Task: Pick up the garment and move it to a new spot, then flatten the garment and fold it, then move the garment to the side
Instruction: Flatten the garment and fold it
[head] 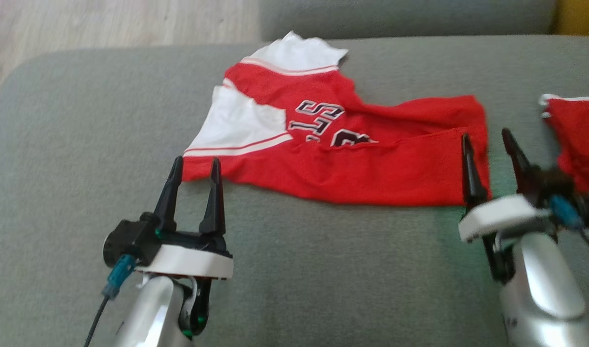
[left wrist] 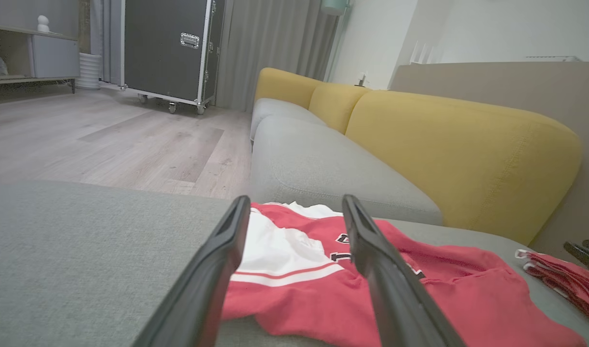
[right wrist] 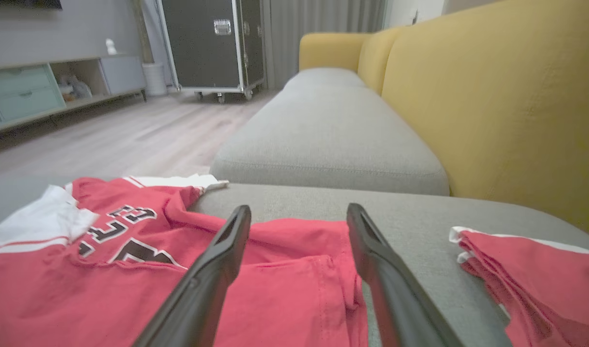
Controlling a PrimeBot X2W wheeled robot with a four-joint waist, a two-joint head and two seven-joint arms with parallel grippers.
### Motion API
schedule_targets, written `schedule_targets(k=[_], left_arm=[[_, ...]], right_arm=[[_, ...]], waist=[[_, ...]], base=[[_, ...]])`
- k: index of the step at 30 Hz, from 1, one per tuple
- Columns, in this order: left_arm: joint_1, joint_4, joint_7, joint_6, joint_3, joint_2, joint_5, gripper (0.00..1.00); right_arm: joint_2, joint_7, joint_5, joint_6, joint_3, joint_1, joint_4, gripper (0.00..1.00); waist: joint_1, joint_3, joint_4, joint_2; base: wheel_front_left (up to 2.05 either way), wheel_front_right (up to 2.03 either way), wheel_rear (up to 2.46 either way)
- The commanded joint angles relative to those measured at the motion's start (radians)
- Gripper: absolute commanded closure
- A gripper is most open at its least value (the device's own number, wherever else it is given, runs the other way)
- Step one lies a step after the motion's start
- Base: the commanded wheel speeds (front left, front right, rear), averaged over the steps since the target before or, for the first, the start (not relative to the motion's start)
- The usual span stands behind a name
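- The red sports jersey with white sleeves and black-and-white lettering (head: 352, 159) lies spread across the middle of the broad grey fabric seat cushion (head: 323, 270). Its white sleeves are toward the left and its red body stretches to the right.
- The near part of the jersey is folded up over itself, and this flap covers the lower half of the lettering.
- The left gripper (head: 196, 161) sits at the jersey's near-left corner. Its two dark fingers (head: 212, 193) are spread wide and grip nothing. The tips reach the cloth's edge, but I cannot tell whether they touch it.
- The right gripper (head: 486, 135) sits at the jersey's right end, also spread wide and empty. One finger stands in front of the red edge and the other stands over bare cushion just beyond it.
- A second red garment with white trim (head: 576, 140) lies bunched on the same cushion. It is to the right of the right gripper and apart from the jersey.
- Beyond the seat run mustard-yellow back cushions (right wrist: 492, 96).
- Farther off, a black flight case with metal edging (left wrist: 167, 48) stands on wheels on the pale wooden floor (left wrist: 106, 140).
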Motion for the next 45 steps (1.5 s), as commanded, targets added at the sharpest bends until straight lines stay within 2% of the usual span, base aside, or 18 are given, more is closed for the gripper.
schedule_targets(k=[1,8,14,25,26,27,28,29,36,40,45], left_arm=[[-0.038,-0.024,-0.005,0.001,0.024,0.009,0.009,0.0],[-0.075,-0.018,-0.005,0.005,-0.022,0.009,-0.01,0.0],[-0.089,-0.01,-0.005,0.011,-0.032,0.009,-0.018,0.0],[-0.089,-0.008,-0.005,0.011,-0.026,0.009,-0.016,0.0],[-0.089,-0.008,-0.005,0.012,-0.026,0.009,-0.017,0.0],[-0.09,-0.008,-0.005,0.012,-0.026,0.009,-0.017,0.0],[-0.09,-0.007,-0.005,0.012,-0.027,0.009,-0.017,0.0],[-0.091,-0.007,-0.005,0.012,-0.026,0.009,-0.017,0.0],[-0.08,0.001,-0.005,0.012,-0.009,0.009,-0.012,0.0],[-0.059,0.002,-0.005,0.012,0.016,0.009,-0.004,0.0],[-0.028,0.005,-0.005,0.008,0.062,0.009,0.015,0.0]], right_arm=[[-0.002,0.005,-0.014,0.003,0.017,-0.042,-0.02,0.0],[-0.051,0.098,-0.086,0.003,-0.078,-0.197,0.207,0.0],[-0.073,0.112,-0.136,0.003,-0.131,-0.275,0.358,0.0],[-0.069,0.068,-0.216,0.003,-0.212,-0.338,0.499,0.0],[-0.066,0.066,-0.221,0.003,-0.215,-0.343,0.51,0.07],[-0.063,0.063,-0.225,0.003,-0.217,-0.348,0.52,0.52],[-0.061,0.057,-0.229,0.003,-0.217,-0.352,0.529,0.7],[-0.059,0.048,-0.232,0.003,-0.215,-0.357,0.536,1.0],[-0.036,-0.015,-0.22,0.003,-0.19,-0.377,0.553,1.0],[-0.014,-0.033,-0.174,0.003,-0.162,-0.351,0.505,1.0],[0.0,-0.035,-0.107,0.003,-0.073,-0.277,0.425,1.0]], waist=[[-0.0002,0.026,0.025,0.0],[-0.0002,0.078,0.091,0.0],[-0.0002,0.093,0.122,0.0],[-0.0002,0.094,0.119,0.0],[-0.0002,0.093,0.117,0.0],[-0.0002,0.093,0.115,0.0],[-0.0002,0.092,0.113,0.0],[-0.0002,0.091,0.11,0.0],[-0.0002,0.06,0.078,0.0],[-0.0002,0.013,0.043,0.0],[-0.0002,-0.051,-0.003,0.0]], base=[[0.0,0.0,0.0],[0.0,0.0,0.0],[0.0,0.0,0.0],[0.0,0.0,0.0],[0.0,0.0,0.0],[0.0,0.0,0.0],[0.0,0.0,0.0],[0.0,0.0,0.0],[0.0,0.0,0.0],[0.0,0.0,0.0],[0.0,0.0,0.0]])
